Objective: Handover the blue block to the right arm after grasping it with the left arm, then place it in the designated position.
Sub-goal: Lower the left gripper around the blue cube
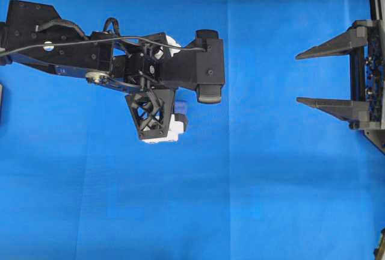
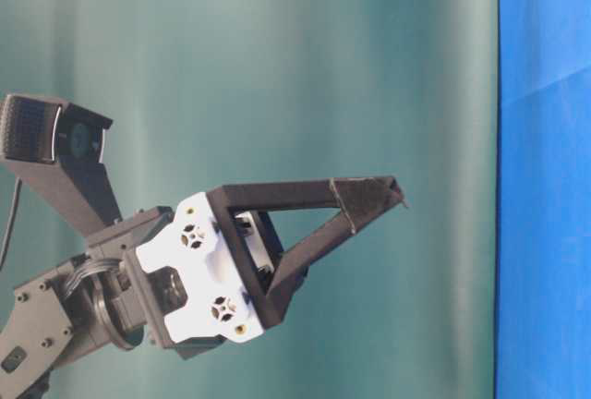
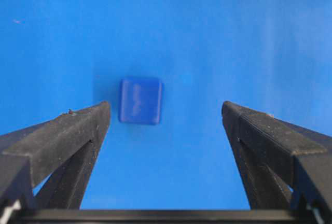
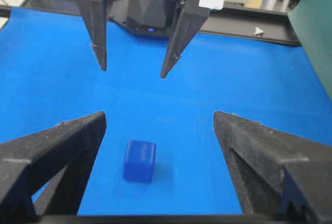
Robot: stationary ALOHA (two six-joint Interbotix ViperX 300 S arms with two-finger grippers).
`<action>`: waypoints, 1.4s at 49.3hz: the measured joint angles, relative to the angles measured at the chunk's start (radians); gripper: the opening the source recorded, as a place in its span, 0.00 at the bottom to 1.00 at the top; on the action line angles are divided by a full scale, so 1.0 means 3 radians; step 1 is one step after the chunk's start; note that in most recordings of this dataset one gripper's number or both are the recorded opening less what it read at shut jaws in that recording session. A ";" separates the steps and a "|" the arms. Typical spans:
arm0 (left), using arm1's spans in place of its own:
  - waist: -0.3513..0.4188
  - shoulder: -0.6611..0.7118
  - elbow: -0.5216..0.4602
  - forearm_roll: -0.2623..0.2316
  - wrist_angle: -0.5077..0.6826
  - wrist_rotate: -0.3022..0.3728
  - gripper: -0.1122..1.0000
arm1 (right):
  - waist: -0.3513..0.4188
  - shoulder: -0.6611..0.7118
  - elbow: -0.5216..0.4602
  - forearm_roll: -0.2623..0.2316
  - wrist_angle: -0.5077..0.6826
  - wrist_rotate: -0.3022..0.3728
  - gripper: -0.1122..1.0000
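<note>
The blue block (image 3: pixel 140 100) lies on the blue cloth (image 3: pixel 207 37), a small cube a shade darker than it. My left gripper (image 3: pixel 166 105) hangs open above it, fingers pointing down and clear of the cloth. The block sits beyond the tips, nearer the left finger (image 3: pixel 78 130), with nothing between the fingers. From overhead, only a sliver of the block (image 1: pixel 180 108) shows beside the left arm's white rail block. My right gripper (image 1: pixel 298 77) stands open at the right edge, pointing left and empty. Its wrist view shows the block (image 4: pixel 139 161) ahead on the cloth.
A black frame rail (image 4: pixel 259 31) runs along the far edge of the cloth, with a green backdrop (image 4: pixel 316 37) beside it. A dark object (image 1: pixel 1 100) pokes in at the left edge of the overhead view. Bare cloth lies between the two grippers.
</note>
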 measured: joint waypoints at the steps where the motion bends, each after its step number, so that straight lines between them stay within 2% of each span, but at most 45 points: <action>1: 0.0000 0.0000 0.0000 0.0000 0.0000 0.0000 0.93 | 0.0000 0.0000 0.0000 0.0000 0.0000 0.0000 0.98; 46: -0.0005 0.0000 0.0005 0.0005 0.0000 0.0000 0.93 | 0.0000 0.0005 0.0000 0.0000 -0.0005 0.0000 0.98; 69: -0.0005 0.0230 0.0440 0.0031 -0.0670 0.0005 0.93 | 0.0000 0.0077 0.0000 0.0000 -0.0005 0.0000 0.98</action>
